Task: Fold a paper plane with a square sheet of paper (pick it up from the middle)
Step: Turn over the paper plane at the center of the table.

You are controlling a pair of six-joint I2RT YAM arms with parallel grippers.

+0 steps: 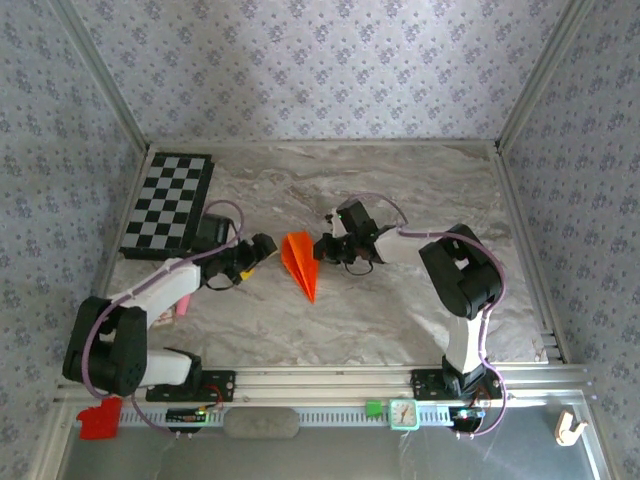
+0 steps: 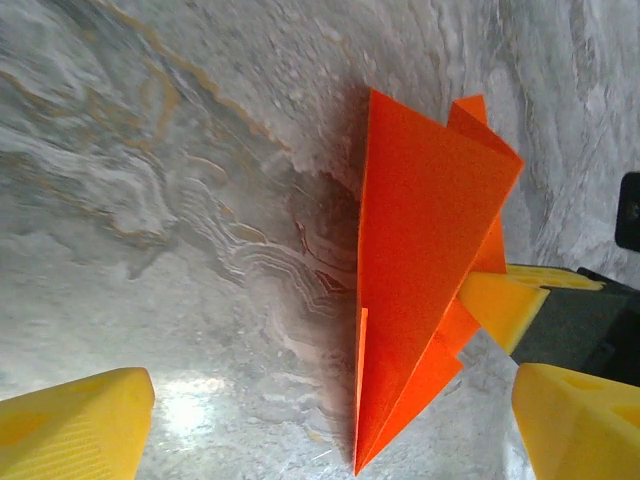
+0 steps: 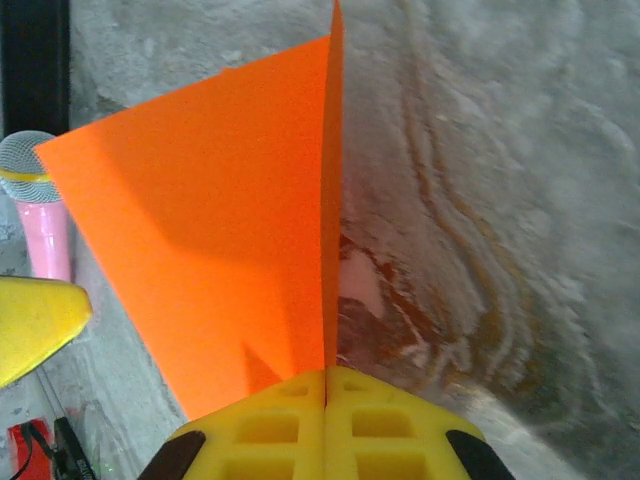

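The paper plane (image 1: pixel 300 262) is bright orange paper folded into a narrow pointed dart, standing on edge mid-table with its tip toward the near side. My right gripper (image 1: pixel 324 250) is shut on its right edge; in the right wrist view the yellow fingertips (image 3: pixel 325 420) press together on the upright fold of the plane (image 3: pixel 220 230). My left gripper (image 1: pixel 262 250) is open just left of the plane, not touching it. In the left wrist view its two yellow fingers (image 2: pixel 80 420) stand wide apart, the plane (image 2: pixel 420 260) lies ahead between them, and the right gripper's finger (image 2: pixel 500 300) pinches the paper.
A black-and-white checkerboard (image 1: pixel 168 205) lies at the back left. A pink cylinder with a silver cap (image 1: pixel 185 303) lies beside the left arm. A small red block (image 1: pixel 97 420) sits at the near-left rail. Patterned walls enclose the marble table (image 1: pixel 400 310).
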